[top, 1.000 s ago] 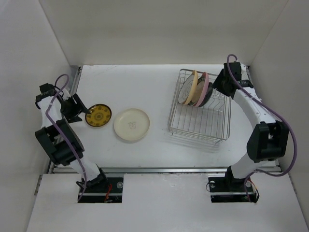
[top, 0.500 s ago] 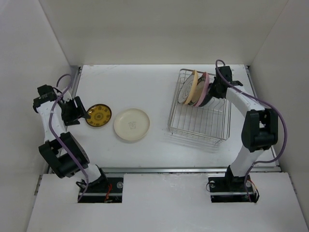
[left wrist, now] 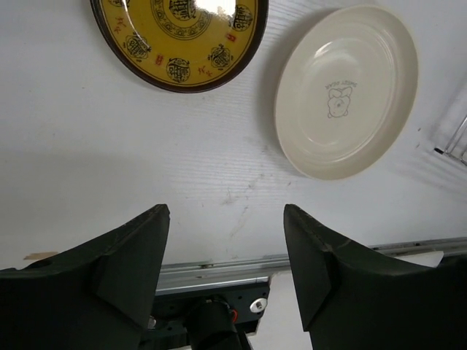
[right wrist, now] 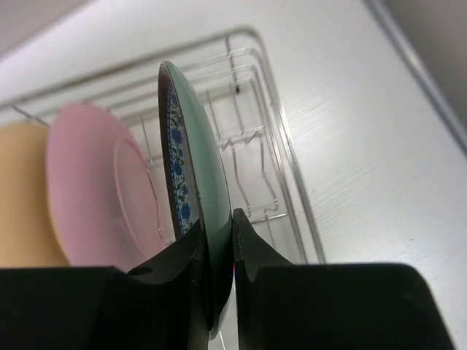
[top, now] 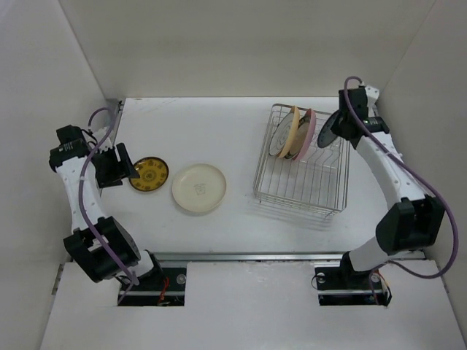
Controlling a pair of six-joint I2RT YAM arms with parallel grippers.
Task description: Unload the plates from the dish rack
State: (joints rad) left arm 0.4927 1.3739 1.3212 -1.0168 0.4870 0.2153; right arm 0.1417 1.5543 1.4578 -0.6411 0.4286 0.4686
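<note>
The dish rack [top: 305,184] stands right of centre. It holds a white dark-rimmed plate [top: 279,138], a yellow-orange plate [top: 293,130] and a pink plate [top: 307,131] on edge. My right gripper [top: 337,131] is shut on the rim of a teal plate [top: 327,136] and holds it upright, just right of the pink one. The right wrist view shows the teal plate [right wrist: 201,157] pinched in the gripper [right wrist: 219,227], beside the pink plate [right wrist: 102,189]. A dark-yellow patterned plate [top: 149,173] and a cream plate [top: 199,188] lie flat on the table. My left gripper [top: 121,166] is open and empty, left of the patterned plate.
The left wrist view shows the patterned plate [left wrist: 182,36], the cream plate [left wrist: 346,91] and a rack corner [left wrist: 454,135]. White walls enclose the table on three sides. A metal rail [top: 248,256] runs along the near edge.
My right gripper has drawn the teal plate to the right, away from the pink plate. My left arm has risen slightly beside the patterned plate.
</note>
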